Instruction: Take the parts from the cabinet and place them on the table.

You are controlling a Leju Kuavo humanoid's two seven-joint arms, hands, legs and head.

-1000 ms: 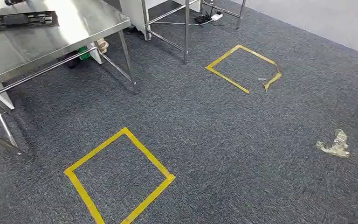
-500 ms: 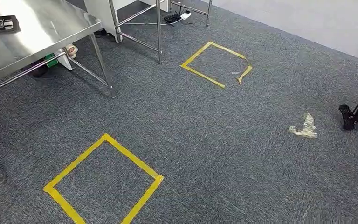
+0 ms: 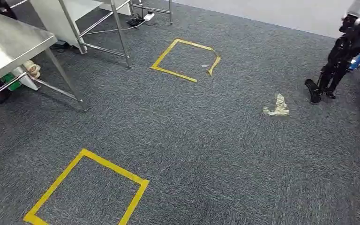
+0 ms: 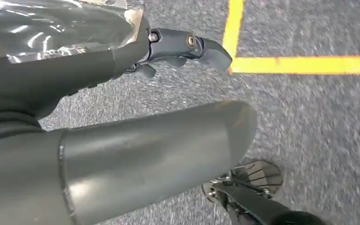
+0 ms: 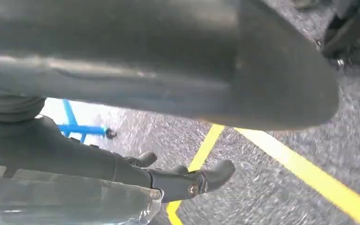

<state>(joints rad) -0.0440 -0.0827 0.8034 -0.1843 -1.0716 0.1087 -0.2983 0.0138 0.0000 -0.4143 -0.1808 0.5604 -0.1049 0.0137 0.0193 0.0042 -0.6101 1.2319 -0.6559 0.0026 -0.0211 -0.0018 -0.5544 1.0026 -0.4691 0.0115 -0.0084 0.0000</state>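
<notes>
Grey carpet (image 3: 215, 140) lies under my hanging arms; my left hand (image 4: 136, 61) and right hand (image 5: 168, 180) carry nothing, fingers loose and apart, likely for walking; beyond the nearer yellow tape square (image 3: 112, 166), the stainless steel surface (image 3: 4, 47) stands far left; where the parts are, I cannot tell.

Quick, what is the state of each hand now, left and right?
Left hand: holds nothing, fingers apart, so open.
Right hand: holds nothing, fingers apart, so open.
</notes>
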